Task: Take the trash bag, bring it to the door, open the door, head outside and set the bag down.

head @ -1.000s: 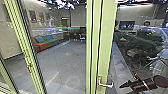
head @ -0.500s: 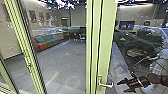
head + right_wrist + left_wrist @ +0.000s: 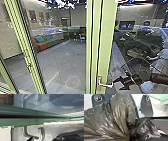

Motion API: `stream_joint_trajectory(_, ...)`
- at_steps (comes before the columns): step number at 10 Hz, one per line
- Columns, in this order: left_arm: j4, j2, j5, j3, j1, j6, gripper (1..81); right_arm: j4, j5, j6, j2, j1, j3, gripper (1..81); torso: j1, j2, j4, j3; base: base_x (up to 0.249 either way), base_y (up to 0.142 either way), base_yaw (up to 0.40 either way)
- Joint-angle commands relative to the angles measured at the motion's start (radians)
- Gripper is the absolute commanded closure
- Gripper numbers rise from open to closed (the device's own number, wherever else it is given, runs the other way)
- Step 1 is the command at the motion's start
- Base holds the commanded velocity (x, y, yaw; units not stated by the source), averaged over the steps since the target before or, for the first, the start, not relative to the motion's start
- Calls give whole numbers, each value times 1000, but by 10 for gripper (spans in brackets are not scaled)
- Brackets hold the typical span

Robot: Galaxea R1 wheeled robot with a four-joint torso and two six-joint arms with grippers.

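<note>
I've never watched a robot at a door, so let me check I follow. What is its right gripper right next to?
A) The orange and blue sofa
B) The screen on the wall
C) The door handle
C: in the head view, the right gripper is beside the handle on the green frame.
</note>
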Motion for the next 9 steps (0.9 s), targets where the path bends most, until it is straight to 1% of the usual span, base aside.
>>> stream_joint_trajectory(1,-16,2,83,6,-46,-6,811,9,-43,27,61,137,-67,10,0,0,0,0,0,0,0)
stream_joint_trajectory(2,-14,5,83,6,-46,-6,811,9,-46,36,86,139,-94,10,0,0,0,0,0,0,0)
stream_joint_trajectory(3,-14,5,83,6,-47,-6,811,10,-70,45,120,140,-128,10,0,0,0,0,0,0,0)
stream_joint_trajectory(5,-16,4,83,6,-47,-6,811,9,-77,81,163,126,-167,10,0,0,0,0,0,0,0)
stream_joint_trajectory(7,-16,7,83,6,-46,-6,811,-2,-78,128,209,97,-205,10,0,0,0,0,0,0,0)
stream_joint_trajectory(9,-16,5,83,6,-46,-6,811,-36,-78,183,225,50,-227,10,0,0,0,0,0,0,0)
